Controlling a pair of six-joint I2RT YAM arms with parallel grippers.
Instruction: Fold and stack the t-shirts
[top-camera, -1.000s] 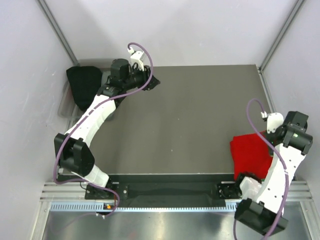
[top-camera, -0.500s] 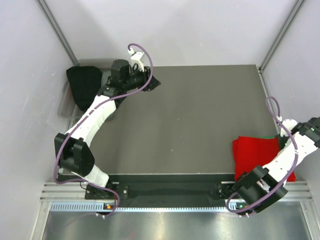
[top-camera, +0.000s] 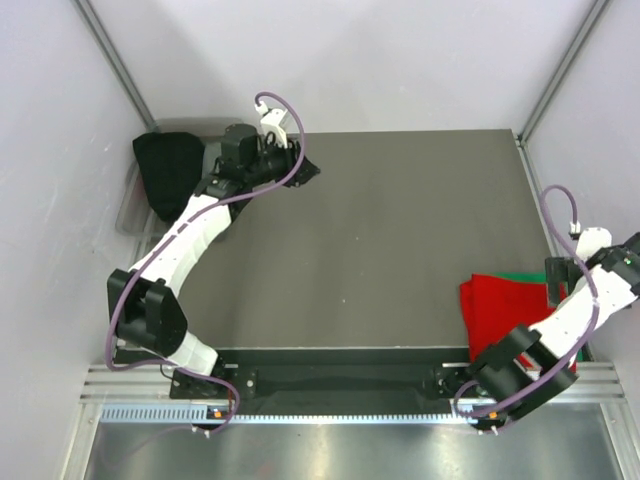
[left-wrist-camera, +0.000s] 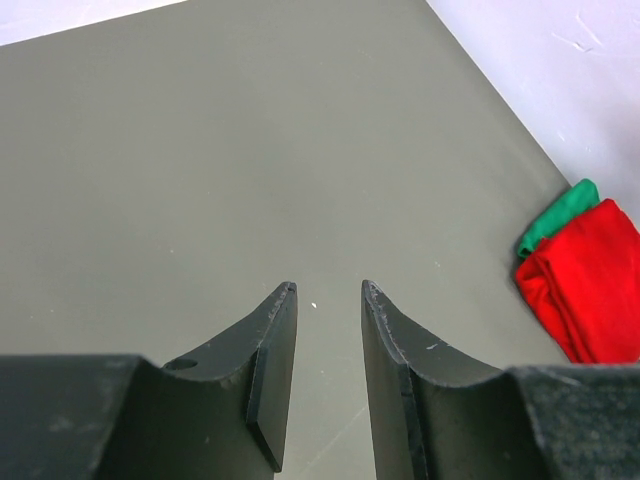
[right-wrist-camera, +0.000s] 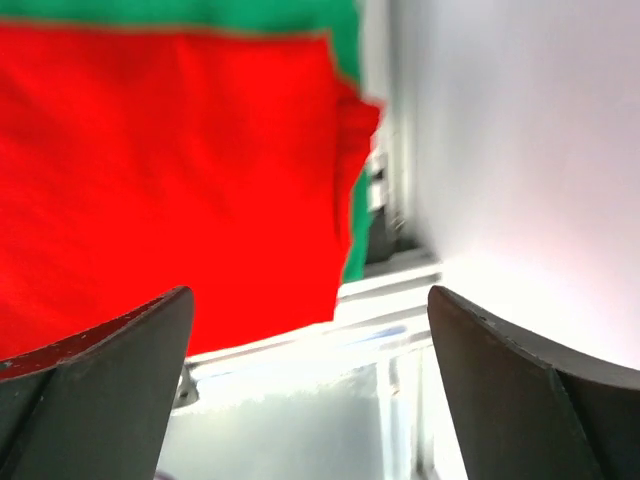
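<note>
Top cam: high, behind near edge, looks down, whole table (top-camera: 380, 240) in frame. Left wrist cam: far-left corner, low, aimed across tabletop, red shirt (left-wrist-camera: 590, 285) small and far off. Right wrist cam: super close over same red shirt, green shirt (right-wrist-camera: 250, 12) along top edge. All three catch both shirts.

Bare table (top-camera: 400, 230) gives passage mid-way; stacked t-shirts (top-camera: 500, 310) (red over green) crowd the near-right corner.

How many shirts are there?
2. The red shirt lies folded on the green shirt at the table's right near corner. A dark cloth heap at the far left could be another; I cannot tell.
</note>
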